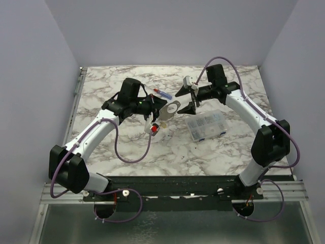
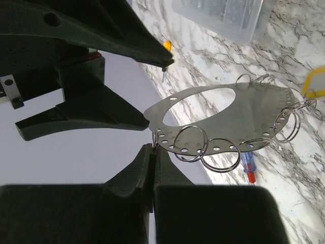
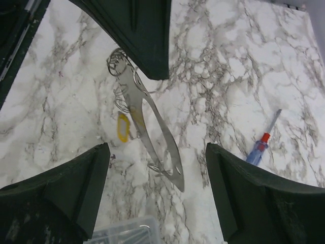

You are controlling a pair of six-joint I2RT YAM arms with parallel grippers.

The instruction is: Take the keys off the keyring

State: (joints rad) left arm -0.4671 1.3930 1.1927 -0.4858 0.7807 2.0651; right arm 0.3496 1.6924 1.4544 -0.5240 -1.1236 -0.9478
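My left pincer [image 2: 152, 150] is clenched on a wire loop of the keyring [image 2: 254, 119], holding it up off the marble table [image 2: 284, 46]. My right pincer [image 3: 157, 190] gapes open beside it. Wire loops [image 2: 221, 170] and a yellow key [image 2: 311, 84] hang from the band, so as far as I can judge nothing is removed yet.

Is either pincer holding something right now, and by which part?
The left pincer is shut on the grey keyring, pinching one of the wire loops on its flat band. The right pincer is open and holds nothing.
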